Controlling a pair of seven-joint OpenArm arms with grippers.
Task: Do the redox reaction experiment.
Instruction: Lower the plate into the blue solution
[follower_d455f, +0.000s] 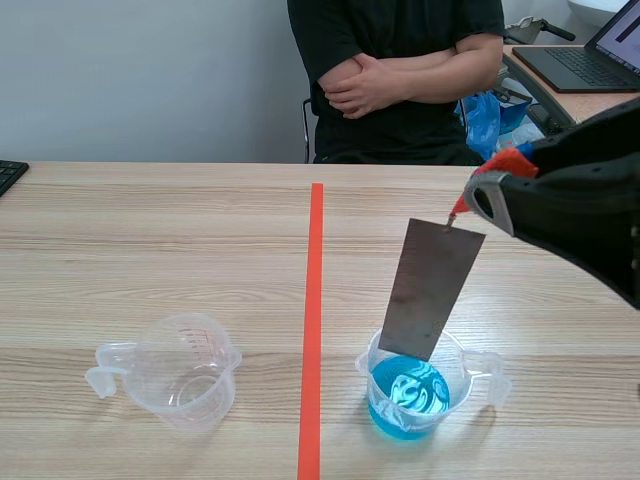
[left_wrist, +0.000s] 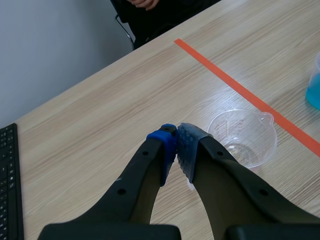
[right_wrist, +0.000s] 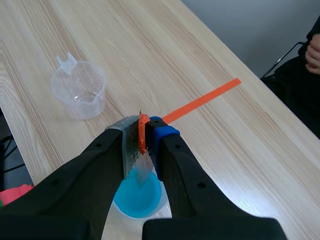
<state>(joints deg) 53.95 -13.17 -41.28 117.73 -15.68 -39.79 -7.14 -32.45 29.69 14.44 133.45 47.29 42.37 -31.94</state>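
Because the right claw (right_wrist: 145, 134) clamps only the red clip on the top edge of the metal plate (follower_d455f: 432, 290), the plate hangs tilted and could swing, catch the rim and tip the beaker of blue solution (follower_d455f: 410, 398) at its lower end. The left claw (left_wrist: 176, 145), fingers together on nothing, hovers near the empty beaker (left_wrist: 244, 137) on the desk (follower_d455f: 150, 250).

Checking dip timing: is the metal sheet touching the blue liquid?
Cannot tell. Scene view: metal sheet ends at the cup rim over the blue liquid, neither gap nor contact plain.
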